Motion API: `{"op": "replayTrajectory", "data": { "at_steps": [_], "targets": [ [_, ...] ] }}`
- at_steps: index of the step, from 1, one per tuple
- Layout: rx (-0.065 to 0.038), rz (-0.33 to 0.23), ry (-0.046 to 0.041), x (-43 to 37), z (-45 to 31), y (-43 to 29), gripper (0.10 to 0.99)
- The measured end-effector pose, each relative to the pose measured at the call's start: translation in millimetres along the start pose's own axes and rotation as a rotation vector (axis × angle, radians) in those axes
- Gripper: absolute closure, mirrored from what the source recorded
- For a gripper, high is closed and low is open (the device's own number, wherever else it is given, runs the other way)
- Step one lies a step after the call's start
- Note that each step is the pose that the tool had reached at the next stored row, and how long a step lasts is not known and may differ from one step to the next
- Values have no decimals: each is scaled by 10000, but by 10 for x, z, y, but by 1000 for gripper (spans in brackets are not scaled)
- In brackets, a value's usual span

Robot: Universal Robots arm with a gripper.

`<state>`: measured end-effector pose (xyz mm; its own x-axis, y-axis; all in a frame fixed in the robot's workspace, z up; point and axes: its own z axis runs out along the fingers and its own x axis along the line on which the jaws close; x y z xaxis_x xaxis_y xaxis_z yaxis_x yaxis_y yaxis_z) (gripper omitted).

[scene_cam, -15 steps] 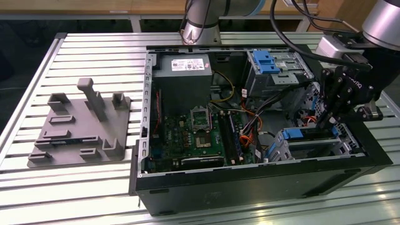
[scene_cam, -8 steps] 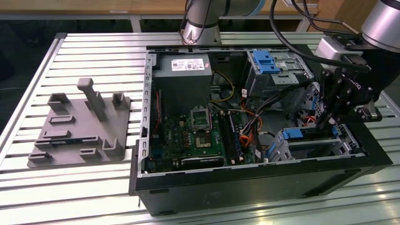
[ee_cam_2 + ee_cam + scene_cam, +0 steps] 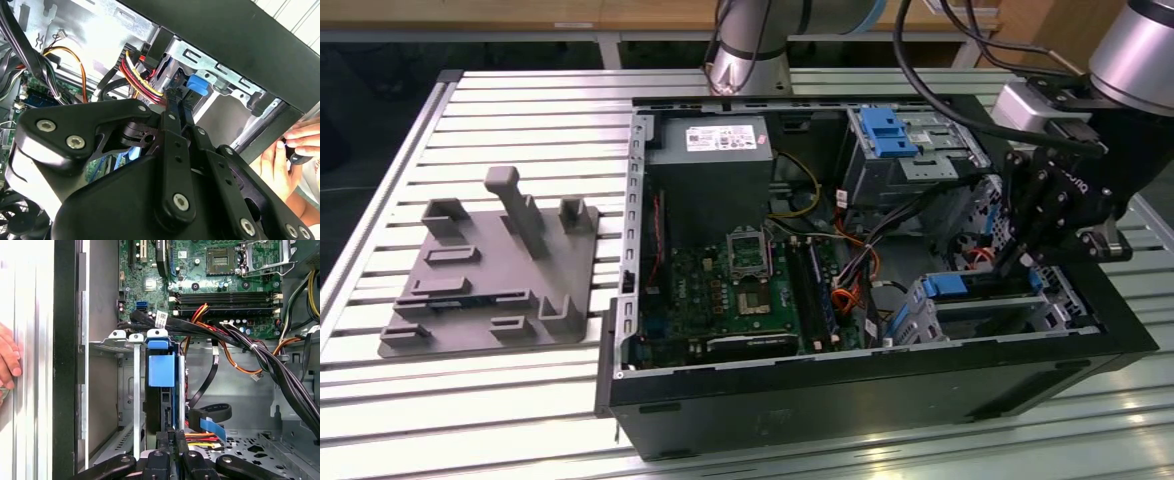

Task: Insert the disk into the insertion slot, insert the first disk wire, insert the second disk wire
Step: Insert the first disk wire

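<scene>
Pincer [image 3: 170, 439] pinches one wire [image 3: 202, 436] beside one disk [image 3: 161, 371].

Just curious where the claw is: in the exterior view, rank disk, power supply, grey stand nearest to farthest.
1. Disk, just beside the gripper holding a disk wire.
2. Power supply, across the case.
3. Grey stand, outside the case, exterior view's left.

On the table [image 3: 494, 420], a fixture [image 3: 487, 275] lies at the exterior view's left of the case [image 3: 854, 390]; the disk [image 3: 937, 288] sits in the insertion slot [image 3: 1047, 300], by the case's near edge.
</scene>
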<state>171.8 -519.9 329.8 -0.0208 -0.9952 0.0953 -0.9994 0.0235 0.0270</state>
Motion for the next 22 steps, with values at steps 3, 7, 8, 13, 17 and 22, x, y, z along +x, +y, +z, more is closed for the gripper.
{"op": "replayTrajectory", "data": {
  "at_steps": [3,7,8,13,17,22],
  "targets": [
    [0,5,2,-2,20,-1,922],
    [1,6,11,-4,43,-2,922],
    [-1,6,1,-5,47,-1,922],
    [-1,7,-2,3,-27,1,784],
    [0,7,0,19,-211,6,784],
    [0,7,4,38,-407,12,784]
  ]
}}
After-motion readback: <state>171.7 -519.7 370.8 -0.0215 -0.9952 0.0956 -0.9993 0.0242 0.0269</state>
